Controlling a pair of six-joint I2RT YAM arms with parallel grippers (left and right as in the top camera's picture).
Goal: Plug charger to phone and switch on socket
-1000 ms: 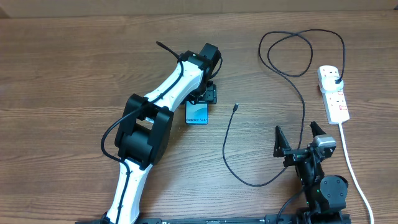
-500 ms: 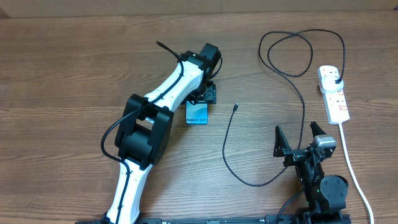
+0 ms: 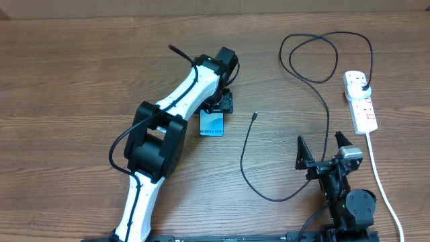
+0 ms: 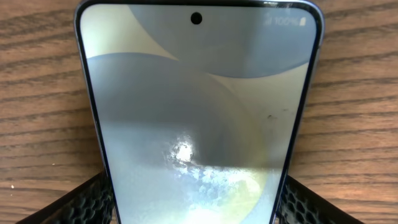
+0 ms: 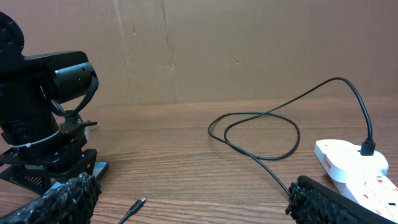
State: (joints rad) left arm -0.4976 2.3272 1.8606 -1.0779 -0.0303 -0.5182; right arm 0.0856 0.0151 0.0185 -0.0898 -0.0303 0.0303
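The left gripper [image 3: 218,104] clamps the Galaxy S24 phone [image 3: 212,123] by its side edges (screen up, on the wood). The charger [image 3: 255,115] tip lies beside it. The right gripper [image 3: 322,149] gapes, near the socket [image 3: 361,102].

Overhead top-down; left wrist near phone [image 4: 199,124]

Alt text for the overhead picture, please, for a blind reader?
A left arm reaches across a wooden table, jaws around one end of a phone. A black charger loops from the socket at right, its tip lying apart from the phone; the right arm's jaws stand open.
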